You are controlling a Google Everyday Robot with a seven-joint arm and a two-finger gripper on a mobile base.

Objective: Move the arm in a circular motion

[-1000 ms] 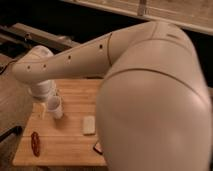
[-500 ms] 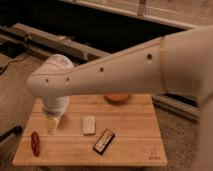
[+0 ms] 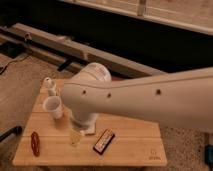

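Observation:
The arm [image 3: 150, 97] is cream-white and thick, with small dark screw holes. It reaches in from the right edge across the wooden table [image 3: 130, 150] and bends down at a rounded joint [image 3: 90, 82] above the table's middle. The gripper [image 3: 75, 136] shows as a small pale shape hanging under that joint, well above the tabletop. It is between a red-brown item [image 3: 35, 143] and a dark rectangular packet [image 3: 103, 141], touching neither. Nothing shows in it.
A white cup [image 3: 53, 106] and a smaller white object [image 3: 48, 83] stand at the table's back left. A flat white block [image 3: 90, 131] lies partly under the arm. A long grey beam [image 3: 75, 49] runs along the floor behind the table.
The arm's bent joint and the gripper have swung right, from the table's left edge toward its middle. The cup now shows left of the joint. The table items have not moved.

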